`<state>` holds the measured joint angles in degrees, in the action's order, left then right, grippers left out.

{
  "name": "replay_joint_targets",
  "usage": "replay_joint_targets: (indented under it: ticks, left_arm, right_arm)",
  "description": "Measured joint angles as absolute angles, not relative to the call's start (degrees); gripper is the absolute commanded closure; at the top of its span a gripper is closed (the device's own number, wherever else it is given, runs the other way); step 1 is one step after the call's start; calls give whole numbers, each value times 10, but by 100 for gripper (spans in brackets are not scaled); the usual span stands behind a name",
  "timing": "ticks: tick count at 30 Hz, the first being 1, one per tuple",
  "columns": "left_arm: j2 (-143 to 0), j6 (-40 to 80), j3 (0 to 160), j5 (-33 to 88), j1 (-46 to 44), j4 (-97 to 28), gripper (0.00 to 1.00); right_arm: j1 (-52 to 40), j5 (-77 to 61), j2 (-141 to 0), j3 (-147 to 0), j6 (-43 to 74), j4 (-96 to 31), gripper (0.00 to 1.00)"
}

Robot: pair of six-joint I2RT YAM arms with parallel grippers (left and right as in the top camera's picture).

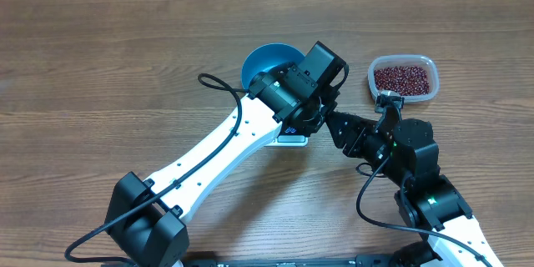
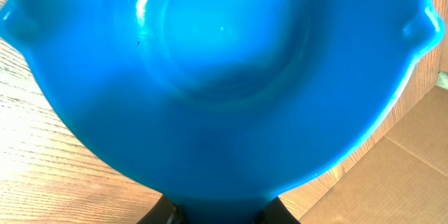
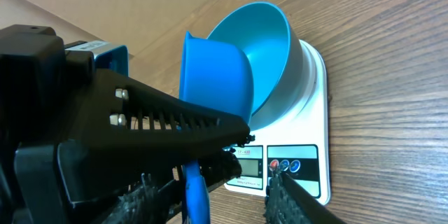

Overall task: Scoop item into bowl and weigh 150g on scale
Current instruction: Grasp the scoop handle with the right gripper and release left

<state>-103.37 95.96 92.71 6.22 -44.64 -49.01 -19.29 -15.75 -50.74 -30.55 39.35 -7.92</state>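
The blue bowl (image 1: 265,57) (image 3: 269,38) stands empty on the white scale (image 3: 311,105) (image 1: 291,140), which the left arm mostly hides from above. My left gripper (image 1: 322,68) (image 2: 220,213) is shut on a small blue scoop (image 3: 213,70) (image 2: 224,77), held in the air beside the bowl. The scoop's cup fills the left wrist view. Its handle (image 3: 196,196) hangs down between the jaws of my right gripper (image 3: 252,171) (image 1: 332,122), which stand open around it, the right finger well apart from it. The beans (image 1: 402,78) lie in a tub at the right.
The clear plastic tub (image 1: 373,70) sits on the wooden table, right of the bowl and just beyond the right wrist. Both arms crowd together over the scale. A cardboard wall (image 3: 140,7) stands along the table's far side.
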Motion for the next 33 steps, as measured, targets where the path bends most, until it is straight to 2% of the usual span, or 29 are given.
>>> replay_joint_targets:
  ticks: [10, 15, 20, 21, 23, 26, 28, 30, 33]
  left_arm:
    - [-1034, 961, 927, 67, -446, -490, 96]
    - [-1034, 961, 927, 71, -446, -491, 96]
    - [-1034, 961, 927, 74, -446, -491, 96]
    - [-1034, 961, 927, 74, -446, -491, 91]
    - [-1034, 961, 927, 73, -446, -492, 75]
    - [-1034, 960, 927, 73, -446, -497, 31]
    - [-1034, 953, 927, 74, -446, -489, 13]
    - [-1034, 942, 928, 75, -444, -488, 5]
    - [-1028, 915, 936, 75, -432, -489, 0]
  right_arm:
    - [-196, -170, -507, -306, 404, -69, 80]
    - [-196, -175, -507, -306, 410, -68, 96]
    - [-196, -175, -507, -306, 424, -71, 96]
    - [-196, -175, -507, -306, 424, -72, 96]
    - [-196, -176, -507, -306, 425, -75, 96]
    - [-196, -171, -505, -308, 424, -79, 96]
    - [-196, -171, -501, -309, 423, -98, 96]
    - [-196, -169, -496, -309, 423, -108, 96]
    - [-196, -162, -478, -309, 423, -119, 96]
